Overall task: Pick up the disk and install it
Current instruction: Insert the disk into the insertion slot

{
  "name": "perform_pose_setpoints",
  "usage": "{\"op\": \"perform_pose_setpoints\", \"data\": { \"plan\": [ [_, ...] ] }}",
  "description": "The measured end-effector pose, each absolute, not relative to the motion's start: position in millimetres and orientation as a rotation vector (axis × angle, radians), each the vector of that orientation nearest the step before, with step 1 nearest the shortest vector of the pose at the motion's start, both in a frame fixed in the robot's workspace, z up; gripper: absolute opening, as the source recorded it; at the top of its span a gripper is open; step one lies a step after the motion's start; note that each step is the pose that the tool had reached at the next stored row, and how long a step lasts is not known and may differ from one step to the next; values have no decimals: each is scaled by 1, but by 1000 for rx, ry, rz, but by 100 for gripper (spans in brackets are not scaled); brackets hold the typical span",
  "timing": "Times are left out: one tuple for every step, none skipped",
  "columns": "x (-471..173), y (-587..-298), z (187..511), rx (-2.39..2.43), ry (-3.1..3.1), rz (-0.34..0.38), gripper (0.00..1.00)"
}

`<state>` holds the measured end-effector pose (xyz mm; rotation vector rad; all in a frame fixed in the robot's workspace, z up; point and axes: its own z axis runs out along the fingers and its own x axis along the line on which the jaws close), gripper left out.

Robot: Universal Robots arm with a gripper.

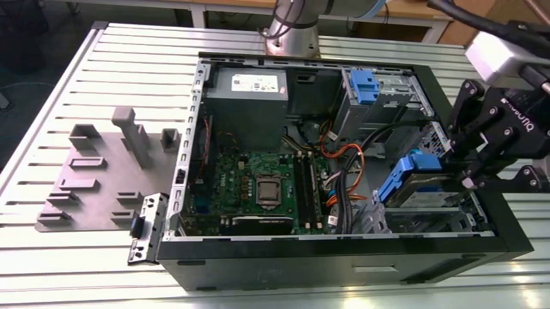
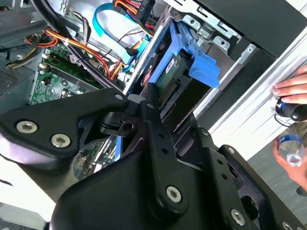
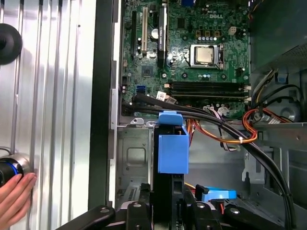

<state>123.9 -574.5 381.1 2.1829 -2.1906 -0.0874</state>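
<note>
The disk (image 1: 421,182) is a flat grey drive in a blue plastic carrier with a blue end tab (image 1: 397,180). It hangs tilted over the lower bay (image 1: 429,222) at the front corner of the open computer case (image 1: 344,257), at the exterior view's right. My black gripper (image 1: 462,168) is shut on the disk's end away from the tab. In the first wrist view the disk (image 3: 169,189) stands edge-on between my fingers (image 3: 138,212), with its blue tab (image 3: 172,146) pointing toward the motherboard. The second wrist view has the disk (image 2: 169,79) just past my gripper (image 2: 152,103).
Inside the case are a grey power-supply box (image 1: 247,96), a blue-latched drive cage (image 1: 371,90), the motherboard (image 1: 257,187) and orange and black cables (image 1: 344,167). A grey fixture plate (image 1: 103,167) lies at the exterior view's left. A person's hand (image 3: 14,196) rests beside the case.
</note>
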Motion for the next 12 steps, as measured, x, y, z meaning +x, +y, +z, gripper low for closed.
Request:
{"op": "perform_pose_setpoints", "data": {
  "plan": [
    [124, -574, 379, 2184, -2189, -87, 35],
    [124, -574, 378, 2185, -2188, -87, 35],
    [124, -575, 376, 2186, -2187, -87, 35],
    [124, -575, 374, 2187, -2186, -87, 35],
    [124, -575, 370, 2190, -2183, -87, 35],
    [124, -575, 368, 2191, -2182, -87, 35],
    [124, -575, 367, 2192, -2181, -87, 35],
    [124, -575, 365, 2193, -2180, -86, 35],
    [124, -575, 363, 2194, -2179, -86, 35],
    [124, -575, 361, 2195, -2178, -86, 35],
    [124, -575, 361, 2196, -2177, -87, 35],
    [124, -575, 361, 2196, -2176, -87, 35]
  ]
}}
